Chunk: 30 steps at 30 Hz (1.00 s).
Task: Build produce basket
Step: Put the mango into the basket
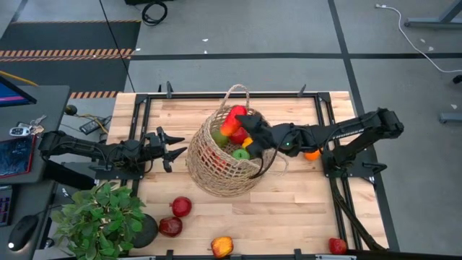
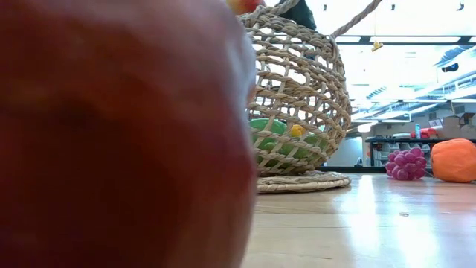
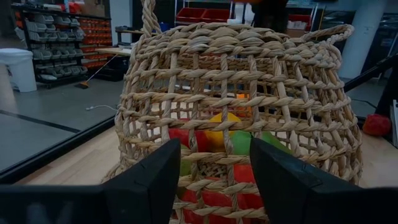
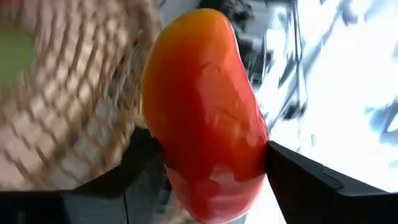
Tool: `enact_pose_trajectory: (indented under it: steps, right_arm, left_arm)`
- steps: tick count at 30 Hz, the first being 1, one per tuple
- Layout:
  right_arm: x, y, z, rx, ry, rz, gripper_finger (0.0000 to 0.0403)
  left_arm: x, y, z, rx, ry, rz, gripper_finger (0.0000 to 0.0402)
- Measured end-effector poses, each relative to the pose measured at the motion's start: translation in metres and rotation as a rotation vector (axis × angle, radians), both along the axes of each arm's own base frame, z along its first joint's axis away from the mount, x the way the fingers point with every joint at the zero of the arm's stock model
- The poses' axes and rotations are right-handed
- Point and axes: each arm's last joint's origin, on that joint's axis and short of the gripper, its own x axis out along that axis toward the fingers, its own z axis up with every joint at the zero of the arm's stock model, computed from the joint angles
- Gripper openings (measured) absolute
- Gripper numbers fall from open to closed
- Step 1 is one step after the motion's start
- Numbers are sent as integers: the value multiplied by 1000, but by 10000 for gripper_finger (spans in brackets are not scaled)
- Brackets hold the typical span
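Observation:
The tan wicker basket stands mid-table, one loop handle toward the far edge. It holds green, red and yellow produce. My right gripper reaches in from the table's right, over the basket's mouth, shut on a red-orange mango-like fruit. My left gripper is open and level, just left of the basket's wall. More produce lies on the table: two dark red fruits, a red-yellow one, a red one, an orange and purple grapes. My right gripper pinches the red-orange fruit between its two fingers, which press on opposite sides of its body. The fingers come from the table's right. The fruit is lifted clear, above the basket's open top near its far rim.
A leafy potted plant stands at the near left corner. A black metal frame borders the wooden table. In the low view a large blurred red fruit sits right before the camera and hides the left half. Bare wood lies near the basket's near side.

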Motion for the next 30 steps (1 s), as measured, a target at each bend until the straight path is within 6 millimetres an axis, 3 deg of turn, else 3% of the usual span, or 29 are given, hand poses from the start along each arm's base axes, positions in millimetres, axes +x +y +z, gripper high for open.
enact_pose_trajectory:
  steps: [6, 14, 25, 30]
  right_arm:
    - [2, -21, -3, 397, -283, -113, 267]
    - [10, -37, -45, 596, -197, -72, 267]
    - [39, -51, -116, 675, -53, -160, 274]
    - [46, -53, -130, 608, -49, -211, 275]
  left_arm:
    - [0, 0, 0, 0, 1, 0, 195]
    - [0, 0, 0, 1, 3, -1, 201]
    - [0, 0, 0, 0, 2, 0, 198]
    - [0, 0, 0, 0, 2, 0, 200]
